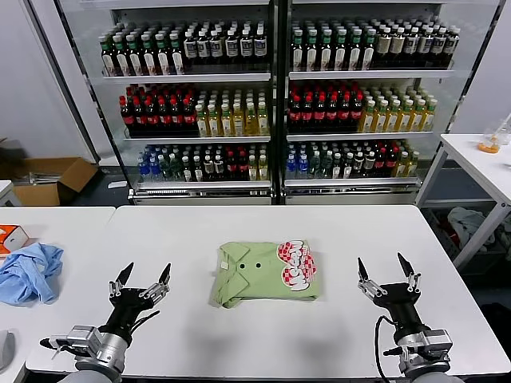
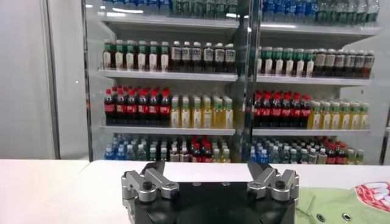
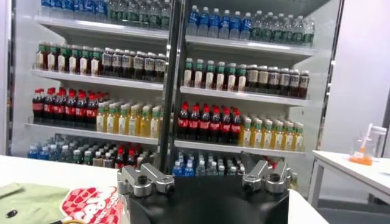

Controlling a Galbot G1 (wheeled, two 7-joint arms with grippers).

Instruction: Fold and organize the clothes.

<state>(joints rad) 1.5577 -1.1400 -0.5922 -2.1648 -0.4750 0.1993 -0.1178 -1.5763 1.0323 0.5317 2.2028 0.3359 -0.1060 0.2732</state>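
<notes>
The light green shirt (image 1: 265, 274) lies folded into a compact rectangle at the middle of the white table (image 1: 263, 343), dark buttons up and the red-and-white checkered logo (image 1: 296, 262) at its right end. Part of it shows in the left wrist view (image 2: 347, 208) and the right wrist view (image 3: 36, 204). My left gripper (image 1: 144, 278) is open and empty, raised near the front edge, left of the shirt. My right gripper (image 1: 386, 275) is open and empty, raised to the right of the shirt. Neither touches the shirt.
A crumpled light blue cloth (image 1: 30, 272) and an orange-and-white box (image 1: 9, 237) lie on the adjoining table at the left. Glass-door coolers full of bottles (image 1: 271, 96) stand behind. A second white table (image 1: 479, 159) stands at the right, a cardboard box (image 1: 49, 179) on the floor.
</notes>
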